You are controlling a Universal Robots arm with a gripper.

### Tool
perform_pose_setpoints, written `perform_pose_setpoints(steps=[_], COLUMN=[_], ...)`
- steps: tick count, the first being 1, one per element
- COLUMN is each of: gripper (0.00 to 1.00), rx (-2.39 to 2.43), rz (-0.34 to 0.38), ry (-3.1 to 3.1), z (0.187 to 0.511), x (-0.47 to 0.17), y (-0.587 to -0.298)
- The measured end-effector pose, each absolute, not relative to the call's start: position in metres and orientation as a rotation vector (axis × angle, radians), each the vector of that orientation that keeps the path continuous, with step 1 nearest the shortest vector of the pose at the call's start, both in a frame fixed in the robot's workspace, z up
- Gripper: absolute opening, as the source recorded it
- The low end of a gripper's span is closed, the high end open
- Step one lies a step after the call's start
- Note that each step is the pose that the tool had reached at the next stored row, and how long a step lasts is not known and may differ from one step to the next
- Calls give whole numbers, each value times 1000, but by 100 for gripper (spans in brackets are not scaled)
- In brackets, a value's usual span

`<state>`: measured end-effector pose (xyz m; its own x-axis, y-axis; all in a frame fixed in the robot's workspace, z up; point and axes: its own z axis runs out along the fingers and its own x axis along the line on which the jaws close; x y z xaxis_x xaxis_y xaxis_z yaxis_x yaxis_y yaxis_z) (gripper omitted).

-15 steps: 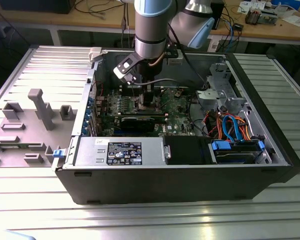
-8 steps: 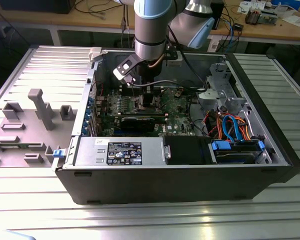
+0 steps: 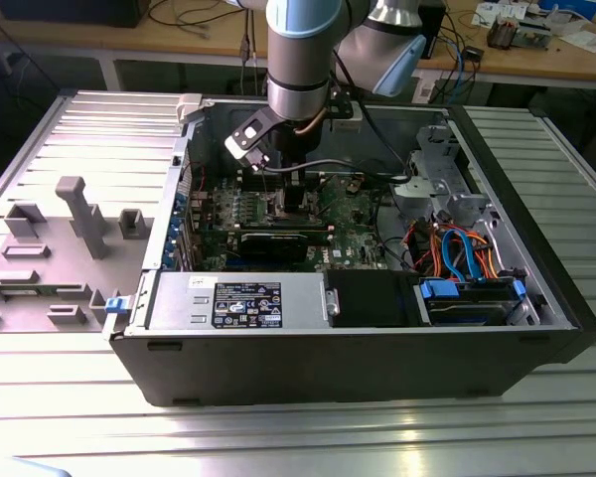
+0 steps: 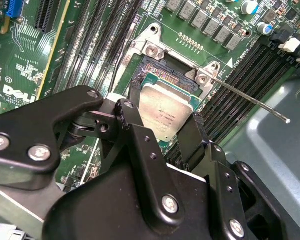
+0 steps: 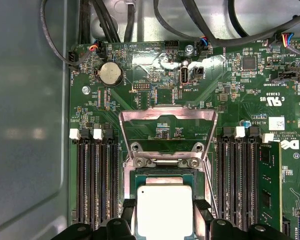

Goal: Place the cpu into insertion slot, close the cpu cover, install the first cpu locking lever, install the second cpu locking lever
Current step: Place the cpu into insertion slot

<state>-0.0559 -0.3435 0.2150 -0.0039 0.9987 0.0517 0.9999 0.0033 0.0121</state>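
My gripper (image 3: 293, 199) reaches down into the open computer case over the green motherboard (image 3: 353, 214). In both wrist views its black fingers (image 4: 196, 131) press on two opposite edges of the cpu (image 4: 165, 112), a silver-grey square chip. The cpu (image 5: 165, 210) sits squarely over the insertion slot (image 4: 162, 70), whose dark contact field shows along one side; I cannot tell whether it is seated. The cpu cover (image 5: 167, 117) stands flipped open beyond the slot. One thin locking lever (image 4: 250, 100) sticks up and away from the socket, and a second lever (image 4: 122, 55) runs along the opposite side.
Long black memory slots (image 5: 97, 180) flank the socket on both sides, one holding a green module (image 5: 269, 185). A power supply (image 3: 238, 298), a drive bay (image 3: 472, 298) and orange and blue cables (image 3: 457, 248) crowd the case. A grey fixture tray (image 3: 60, 238) lies at the exterior view's left.
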Motion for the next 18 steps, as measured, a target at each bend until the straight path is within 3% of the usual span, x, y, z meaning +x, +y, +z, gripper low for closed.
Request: perform_pose_setpoints(steps=[18], gripper=[54], rx=[-2215], rz=[-70], ry=[-2188], z=[208], x=[-57], y=[-343])
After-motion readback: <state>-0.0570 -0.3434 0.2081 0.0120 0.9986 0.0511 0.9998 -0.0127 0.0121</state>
